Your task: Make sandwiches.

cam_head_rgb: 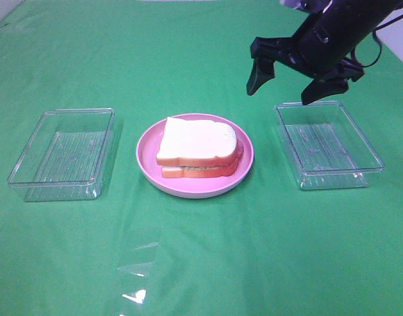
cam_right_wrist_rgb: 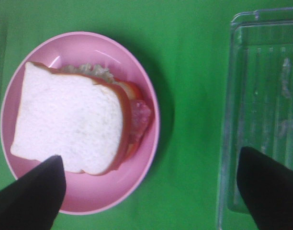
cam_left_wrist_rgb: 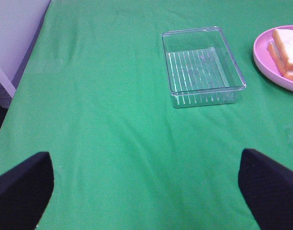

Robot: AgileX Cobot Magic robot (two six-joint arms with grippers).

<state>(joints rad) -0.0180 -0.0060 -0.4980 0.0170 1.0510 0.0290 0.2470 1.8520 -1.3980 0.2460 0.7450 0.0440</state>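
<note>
One sandwich (cam_head_rgb: 199, 148) sits finished on the round pink plate (cam_head_rgb: 147, 158), in the middle of the green cloth (cam_head_rgb: 201, 250), with both grippers empty and spread wide.

Its top white slice with orange-red crust lies slightly askew over the lower slice, so pale lettuce and a reddish strip peek out at one edge in the right wrist view. Two clear plastic trays flank the plate, the left tray (cam_head_rgb: 63, 155) and the right tray (cam_head_rgb: 328, 145), each well apart from it. The right gripper (cam_head_rgb: 287, 82) hangs in the air above the far edge of the right tray, touching nothing. The left gripper (cam_left_wrist_rgb: 146, 187) hovers over bare cloth, its dark fingers (cam_left_wrist_rgb: 22, 187) far apart. No brand, label or writing can be read anywhere.
</note>
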